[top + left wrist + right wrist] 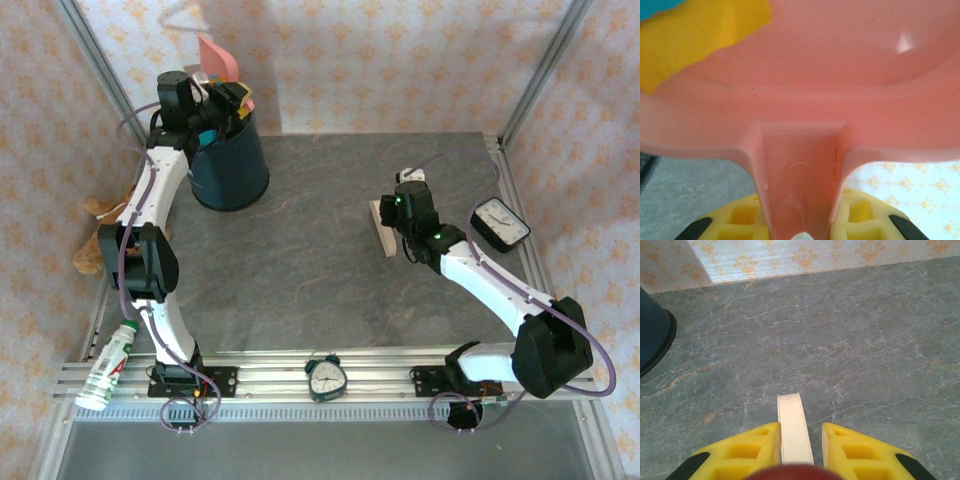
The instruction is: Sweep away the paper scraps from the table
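Pink plastic dustpan [214, 55] sat tipped above the dark blue bin [232, 165] in the top view. The left gripper [222, 100] was clamped on its handle, just under the pan and over the bin's mouth. The right gripper [400, 215] was low over the table [300, 270], closed on a cream brush [383, 230] whose head lay on the stone just left of the jaws.

Left wrist: the dustpan's handle ran straight back between the yellow fingers [740, 217], with the jaws pressed together on it. The paper scraps [690, 40] were a yellow piece with a teal one at the corner. They lay against the pan's inside, ahead of the jaws and off to their left, well apart from the fingers. Whether they were sliding or stuck could not be told.

Right wrist: the right gripper [801, 442] had its jaws closed on the brush's dark red handle, and its cream head stuck out forward between the yellow fingers [752, 447]. The grey stone table spread ahead of the jaws, and the bin's dark wall was far to their left.
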`<move>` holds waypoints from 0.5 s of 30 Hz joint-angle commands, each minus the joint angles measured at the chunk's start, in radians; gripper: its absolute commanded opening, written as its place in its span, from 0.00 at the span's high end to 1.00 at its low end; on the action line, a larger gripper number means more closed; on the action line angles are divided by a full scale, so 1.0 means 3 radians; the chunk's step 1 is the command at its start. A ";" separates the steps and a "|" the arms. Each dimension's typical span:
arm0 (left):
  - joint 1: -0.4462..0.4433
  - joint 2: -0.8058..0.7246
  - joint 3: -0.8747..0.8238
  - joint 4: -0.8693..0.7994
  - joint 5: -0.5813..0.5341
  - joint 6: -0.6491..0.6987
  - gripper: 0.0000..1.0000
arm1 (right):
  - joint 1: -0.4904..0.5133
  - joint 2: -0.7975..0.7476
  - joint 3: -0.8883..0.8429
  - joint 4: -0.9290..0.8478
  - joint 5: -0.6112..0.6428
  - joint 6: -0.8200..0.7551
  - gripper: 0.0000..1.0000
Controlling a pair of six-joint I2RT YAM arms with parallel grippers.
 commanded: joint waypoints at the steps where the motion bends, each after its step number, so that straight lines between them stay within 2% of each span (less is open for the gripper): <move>1: 0.0024 -0.0156 -0.0072 0.0570 0.0065 -0.0361 1.00 | -0.0015 -0.0008 0.0018 0.0066 0.0024 0.0063 1.00; 15: 0.0024 -0.0185 -0.0487 0.1464 0.0020 -0.1198 1.00 | -0.0018 -0.0014 0.0026 0.0060 0.0029 0.0069 1.00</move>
